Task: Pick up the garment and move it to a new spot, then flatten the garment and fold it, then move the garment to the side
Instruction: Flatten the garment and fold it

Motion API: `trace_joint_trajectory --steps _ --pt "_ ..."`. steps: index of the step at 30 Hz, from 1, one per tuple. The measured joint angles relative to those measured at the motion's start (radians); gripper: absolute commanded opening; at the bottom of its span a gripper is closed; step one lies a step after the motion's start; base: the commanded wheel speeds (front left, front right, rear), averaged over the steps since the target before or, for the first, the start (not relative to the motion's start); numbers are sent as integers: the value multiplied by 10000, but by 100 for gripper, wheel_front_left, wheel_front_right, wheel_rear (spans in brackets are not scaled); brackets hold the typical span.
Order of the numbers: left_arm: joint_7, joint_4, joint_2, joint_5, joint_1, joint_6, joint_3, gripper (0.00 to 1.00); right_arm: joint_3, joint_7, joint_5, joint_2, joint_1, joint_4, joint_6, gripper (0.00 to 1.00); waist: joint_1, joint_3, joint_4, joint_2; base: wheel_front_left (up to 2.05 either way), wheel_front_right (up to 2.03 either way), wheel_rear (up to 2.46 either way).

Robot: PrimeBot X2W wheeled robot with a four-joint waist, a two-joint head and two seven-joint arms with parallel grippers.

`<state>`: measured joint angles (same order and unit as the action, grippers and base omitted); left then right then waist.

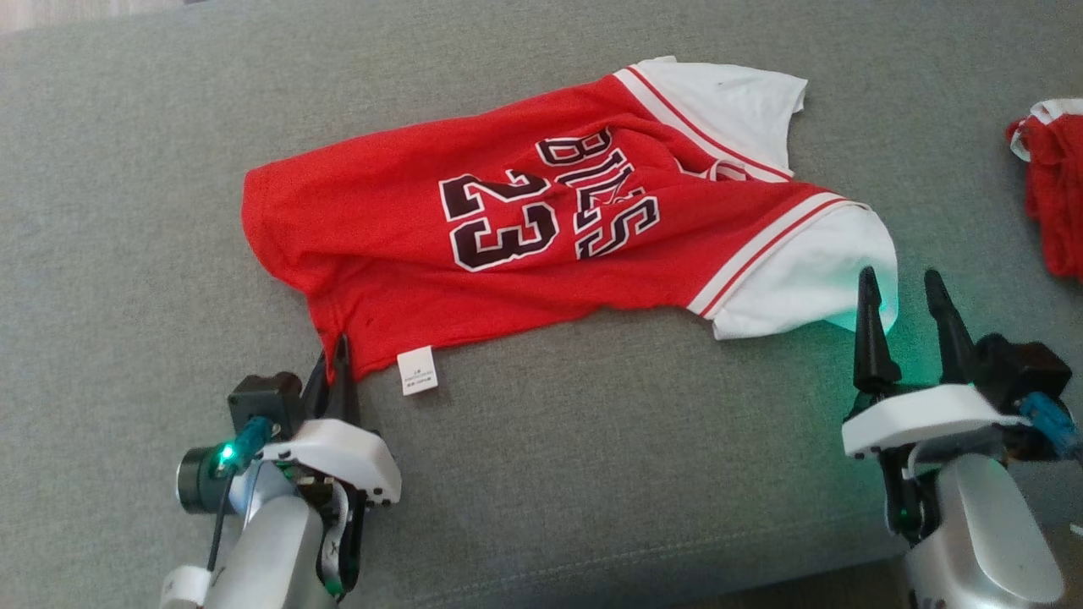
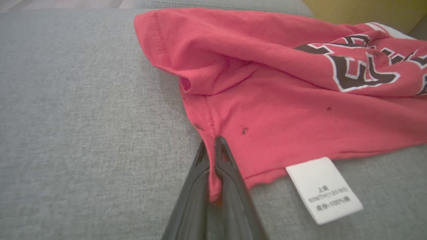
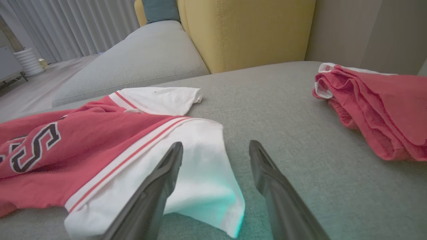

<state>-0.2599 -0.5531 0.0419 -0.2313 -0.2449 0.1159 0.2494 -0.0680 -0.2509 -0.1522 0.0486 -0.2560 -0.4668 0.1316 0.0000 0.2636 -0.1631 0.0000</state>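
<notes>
The garment [image 1: 541, 220] is a red jersey with white sleeves, striped trim, black letters and the number 23, spread rumpled across the grey cushion. Its white hem tag [image 1: 417, 370] lies at the near edge. My left gripper [image 1: 337, 348] is shut on the garment's near left hem corner; in the left wrist view [image 2: 213, 146] red cloth is pinched between the two dark fingers. My right gripper [image 1: 901, 292] stands open at the near white sleeve [image 1: 812, 279]. In the right wrist view the right gripper [image 3: 216, 150] has that sleeve [image 3: 200, 173] under its left finger and between the jaws.
A second bundle of red cloth [image 1: 1053, 190] with white trim lies at the far right of the cushion [image 1: 592, 474], also seen as the red cloth bundle [image 3: 377, 106]. A yellow chair back [image 3: 247, 30] and a grey seat [image 3: 140, 56] stand beyond.
</notes>
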Motion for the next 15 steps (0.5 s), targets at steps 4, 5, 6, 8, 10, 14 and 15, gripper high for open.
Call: trace_joint_trajectory --steps 4,5,6,8,10,14,15 --pt "2 96 0 2 76 0 6 0 -54 0 44 -6 50 -410 0 100 0 5 61 0 0 0 0" --pt "2 142 0 2 125 -2 0 0 -58 0 115 -8 50 -522 0 100 0 18 61 0 0 0 0" --pt "2 180 0 13 160 -2 -4 0 -67 0 173 -8 49 -614 0 100 0 31 61 0 0 0 0" --pt "2 244 0 17 170 -8 -8 0 -73 0 313 -8 40 -867 0 100 0 56 67 0 0 0 0" --pt "2 286 0 73 169 -17 -2 0 -73 0 397 -8 37 -1168 0 100 0 79 91 0 0 0 0" --pt "2 337 0 113 168 -88 38 0 -176 0 497 -12 37 -1453 0 100 0 105 174 0 0 0 0" --pt "4 337 0 113 169 -104 40 0 -234 0 518 -12 37 -1473 0 100 0 99 187 0 0 0 0"
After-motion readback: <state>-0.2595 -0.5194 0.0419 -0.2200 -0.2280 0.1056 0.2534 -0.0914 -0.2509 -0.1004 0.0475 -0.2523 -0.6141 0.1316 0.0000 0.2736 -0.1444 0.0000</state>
